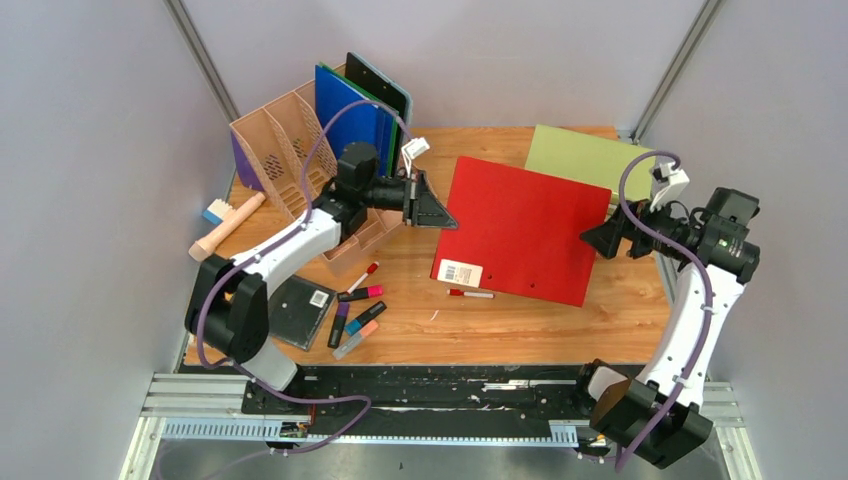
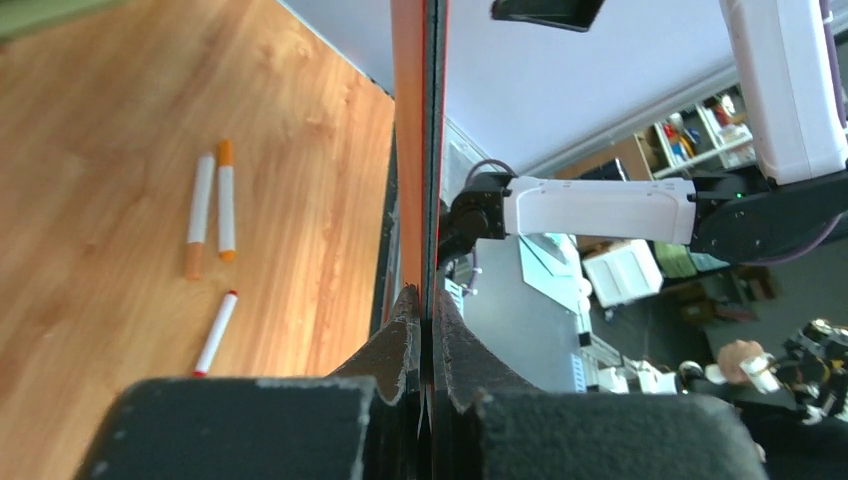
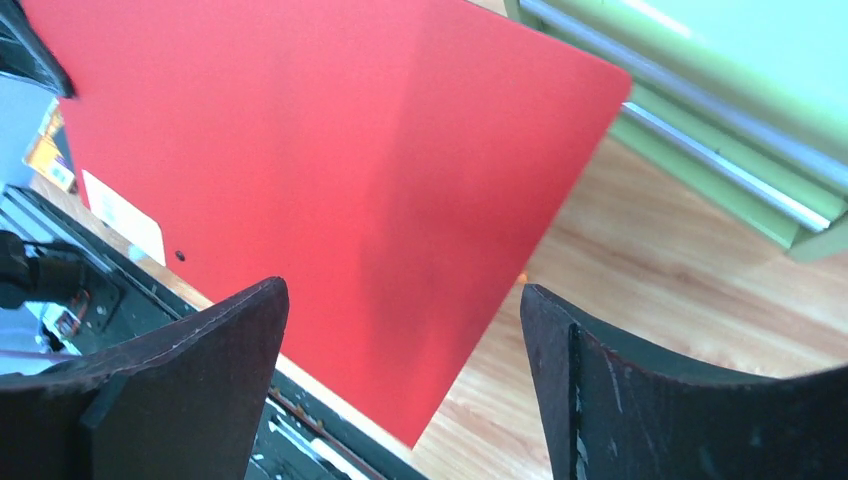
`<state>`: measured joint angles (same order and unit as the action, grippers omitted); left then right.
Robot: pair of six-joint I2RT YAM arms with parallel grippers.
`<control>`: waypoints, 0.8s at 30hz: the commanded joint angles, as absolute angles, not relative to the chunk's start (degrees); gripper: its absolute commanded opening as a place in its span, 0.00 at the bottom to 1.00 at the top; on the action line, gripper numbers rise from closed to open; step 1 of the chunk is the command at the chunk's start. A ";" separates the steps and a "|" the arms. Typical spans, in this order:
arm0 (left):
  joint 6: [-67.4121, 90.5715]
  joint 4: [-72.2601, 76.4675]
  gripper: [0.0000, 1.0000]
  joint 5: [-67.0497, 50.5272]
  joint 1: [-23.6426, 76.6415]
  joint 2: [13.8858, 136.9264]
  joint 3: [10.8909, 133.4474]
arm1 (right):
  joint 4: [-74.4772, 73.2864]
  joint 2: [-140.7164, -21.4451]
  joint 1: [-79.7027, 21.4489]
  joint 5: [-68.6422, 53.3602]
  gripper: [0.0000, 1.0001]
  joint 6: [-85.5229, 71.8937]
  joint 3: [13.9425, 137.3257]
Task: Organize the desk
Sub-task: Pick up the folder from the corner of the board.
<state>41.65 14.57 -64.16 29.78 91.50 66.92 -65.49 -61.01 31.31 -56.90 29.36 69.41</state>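
Grip on one red folder by clamped left pincer; right pincer apart; two orange-capped markers in left-wrist view only.

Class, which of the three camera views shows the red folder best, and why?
The top view: the whole red folder shows, label included. The left wrist view sees only its thin edge, pinched in the left gripper. The right wrist view shows one broad face, cropped, beyond the open right gripper.
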 commanded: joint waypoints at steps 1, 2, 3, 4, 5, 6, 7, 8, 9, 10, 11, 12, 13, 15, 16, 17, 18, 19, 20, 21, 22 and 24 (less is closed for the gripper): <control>39.93 14.94 0.00 -63.54 25.51 86.17 68.44 | -58.74 -61.07 31.11 -64.37 0.88 18.92 74.31; 41.37 16.70 0.00 -63.59 23.84 85.85 67.97 | -58.37 -61.46 31.11 -66.04 0.89 17.84 74.61; 43.94 20.04 0.00 -63.95 22.95 85.20 67.43 | -57.96 -61.90 31.11 -68.13 0.90 17.16 74.84; 46.25 23.16 0.00 -64.23 21.36 84.76 66.63 | -57.59 -62.43 30.99 -69.88 0.90 16.61 75.02; 47.21 24.41 0.00 -65.08 20.70 84.57 66.03 | -57.45 -62.93 30.77 -71.26 0.90 16.25 75.10; 48.67 26.54 0.00 -65.45 19.55 84.14 65.80 | -57.26 -63.57 30.32 -72.05 0.91 16.02 75.02; 49.34 27.59 0.00 -66.13 18.58 83.86 65.16 | -56.87 -63.85 29.61 -72.36 0.91 15.93 74.72; 51.07 29.79 0.00 -66.46 18.16 83.43 64.84 | -56.32 -64.03 28.63 -72.41 0.91 15.80 74.26; 51.86 31.24 0.00 -67.11 17.48 83.25 64.04 | -55.48 -63.97 27.52 -72.36 0.91 15.65 73.44; 53.90 34.40 0.00 -67.80 17.27 82.93 63.57 | -54.23 -63.86 26.37 -72.46 0.92 15.18 72.41; 56.26 37.67 0.00 -68.09 16.86 82.86 62.78 | -52.44 -63.69 25.38 -72.65 0.93 14.36 71.27; 57.40 39.49 0.00 -68.57 16.78 82.81 62.42 | -50.40 -63.68 24.24 -72.63 0.93 13.51 70.12; 59.57 42.77 0.00 -68.83 16.65 82.80 61.62 | -48.80 -63.87 23.03 -72.19 0.94 12.89 69.31; 62.54 47.32 0.00 -69.42 16.62 82.75 60.56 | -46.47 -64.97 20.72 -71.24 0.94 12.55 68.54; 63.57 48.84 0.00 -69.78 16.61 82.78 59.83 | -45.91 -65.67 19.77 -71.02 0.95 12.57 68.54; 65.40 51.87 0.00 -69.96 16.61 82.68 59.45 | -45.28 -66.45 19.03 -71.10 0.95 12.49 68.49; 66.23 53.18 0.00 -70.27 16.61 82.65 58.89 | -44.60 -67.14 18.78 -71.26 0.94 12.40 68.51; 67.20 54.76 0.00 -70.38 16.61 82.38 58.67 | -43.96 -67.75 18.65 -71.21 0.94 12.39 68.62; 67.31 55.11 0.00 -70.68 16.61 82.24 58.39 | -43.42 -68.26 18.62 -71.38 0.94 12.44 68.71; 67.25 55.31 0.00 -70.80 16.61 81.86 58.29 | -43.10 -68.72 18.61 -71.56 0.95 12.73 68.79; 67.16 55.34 0.00 -70.98 16.59 81.67 57.99 | -42.81 -68.99 18.62 -71.85 0.95 12.93 68.82; 66.69 55.34 0.00 -71.17 16.61 81.10 57.54 | -42.48 -69.44 18.50 -73.38 0.94 13.51 68.58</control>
